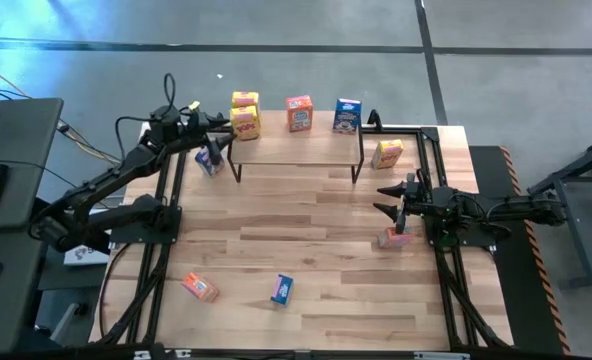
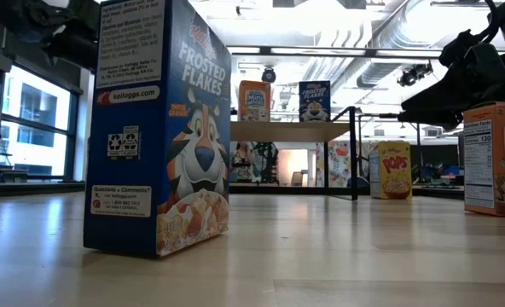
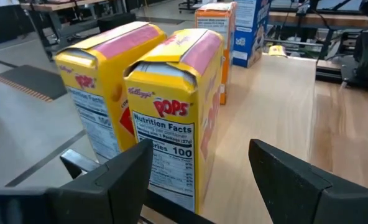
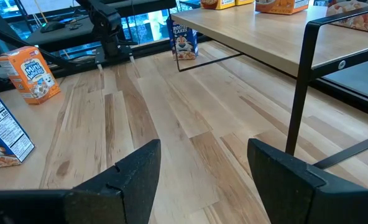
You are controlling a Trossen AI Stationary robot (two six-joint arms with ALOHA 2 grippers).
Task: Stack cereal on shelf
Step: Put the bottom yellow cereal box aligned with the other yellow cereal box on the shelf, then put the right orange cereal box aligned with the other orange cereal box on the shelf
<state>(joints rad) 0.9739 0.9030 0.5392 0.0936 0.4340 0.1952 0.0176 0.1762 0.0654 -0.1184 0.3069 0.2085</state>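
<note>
The shelf [image 1: 294,148] stands at the table's far edge. Two yellow cereal boxes [image 1: 244,122] stand upright at its left end, then an orange one [image 1: 298,113] and a blue one [image 1: 346,115]. My left gripper [image 1: 216,123] is open at the shelf's left end. Its fingers [image 3: 125,171] stand just short of the nearer yellow box [image 3: 171,118]. My right gripper [image 1: 386,198] hangs open over the table's right part, beside a standing orange box [image 1: 396,237]. More boxes rest on the table: yellow [image 1: 387,153], blue [image 1: 209,160], orange [image 1: 200,287], blue [image 1: 282,289].
The shelf's black legs [image 4: 299,87] stand ahead of my right gripper [image 4: 202,174]. The shelf top [image 3: 277,106] holds an orange and a blue box to the right of the yellow boxes. Open tabletop [image 1: 296,230] lies between the arms. A blue box [image 2: 159,128] stands close before the low camera.
</note>
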